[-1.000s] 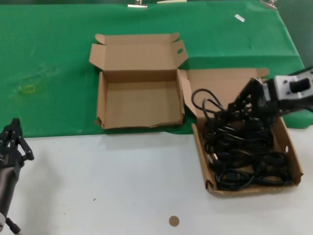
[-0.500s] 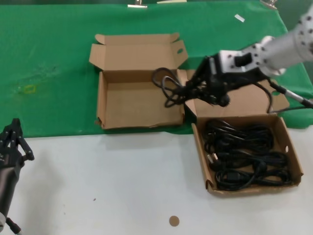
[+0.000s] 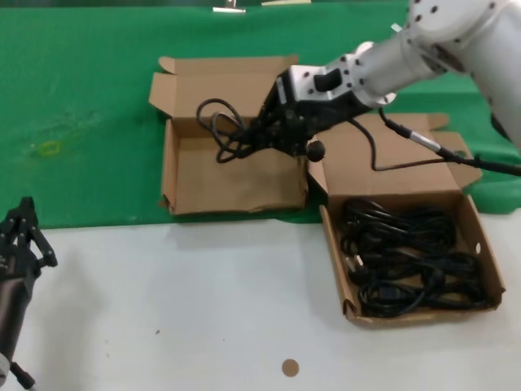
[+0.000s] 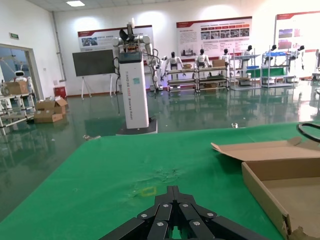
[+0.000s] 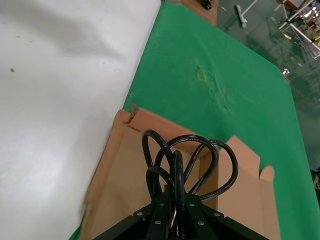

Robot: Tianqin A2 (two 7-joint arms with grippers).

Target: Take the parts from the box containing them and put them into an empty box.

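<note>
I am holding my right end effector (image 3: 259, 134) over the far right part of the empty box (image 3: 172, 175), its fingers pinching one coiled cable (image 3: 221, 132) whose loops are hanging out to the left above the box floor, so the drop lies straight below. The remaining cables (image 3: 407, 261) are lying in the full box (image 3: 488, 269) to the right on the desk (image 3: 187, 301). My left end effector (image 3: 20, 232) is waiting near left, pressed together; the wrist view is hiding the pinched part of the cable.

Black coiled cable bundle (image 3: 224, 130) held aloft, upper centre of head view, loops splaying over empty box (image 3: 172, 167). Empty box: shallow brown cardboard, lid open, ragged front edge, on green cloth. Box with parts (image 3: 480, 240) lower right, straight walls, lid back; remaining black cables (image 3: 407, 261) heaped inside.
</note>
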